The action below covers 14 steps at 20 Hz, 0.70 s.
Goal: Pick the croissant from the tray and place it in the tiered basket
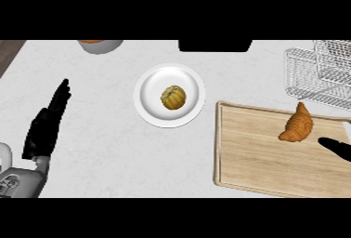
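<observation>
Croissant [296,124] lies near the wooden tray's [254,162] far right corner, just short of the wire tiered basket [322,69]. Right hand [337,148] shows at the tray's right edge, whether open or closed I cannot tell; left hand [47,123] rests straight-fingered and empty near the counter's [103,153] left edge.

We log a white marbled surface [103,139] with faint grey veining. The round white plate [147,93] is plain, and the ribbed round item [173,97] on it is mustard-yellow with darker brown grooves. The pale wooden tray [260,158] is light tan with fine straight grain. The golden-brown croissant [297,123] is orange, darker at the tips. We read the silver-grey wire tiered basket [322,69] as a mesh grid. The left robot hand [48,123] and right robot hand [337,148] are matte black; the grey forearm [21,181] is light. The grey bowl [103,46] shows orange inside.
</observation>
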Each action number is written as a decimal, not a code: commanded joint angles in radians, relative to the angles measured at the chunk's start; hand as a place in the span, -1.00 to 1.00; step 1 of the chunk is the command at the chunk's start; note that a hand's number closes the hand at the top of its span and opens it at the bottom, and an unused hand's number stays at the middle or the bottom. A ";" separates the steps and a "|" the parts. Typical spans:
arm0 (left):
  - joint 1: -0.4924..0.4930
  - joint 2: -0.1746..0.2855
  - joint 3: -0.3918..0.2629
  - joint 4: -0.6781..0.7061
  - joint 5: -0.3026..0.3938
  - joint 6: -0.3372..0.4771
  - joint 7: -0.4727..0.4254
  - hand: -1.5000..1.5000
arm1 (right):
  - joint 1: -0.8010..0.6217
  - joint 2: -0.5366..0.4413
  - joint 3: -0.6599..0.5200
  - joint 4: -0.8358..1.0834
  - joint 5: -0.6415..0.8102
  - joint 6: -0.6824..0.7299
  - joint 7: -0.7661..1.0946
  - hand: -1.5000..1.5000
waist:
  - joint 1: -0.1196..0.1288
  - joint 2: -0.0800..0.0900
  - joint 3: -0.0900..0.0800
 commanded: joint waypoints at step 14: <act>-0.010 -0.027 0.048 -0.013 -0.042 -0.044 0.034 0.00 | -0.102 0.044 0.138 -0.018 0.294 0.047 0.347 -1.00 | -0.009 -0.003 -0.001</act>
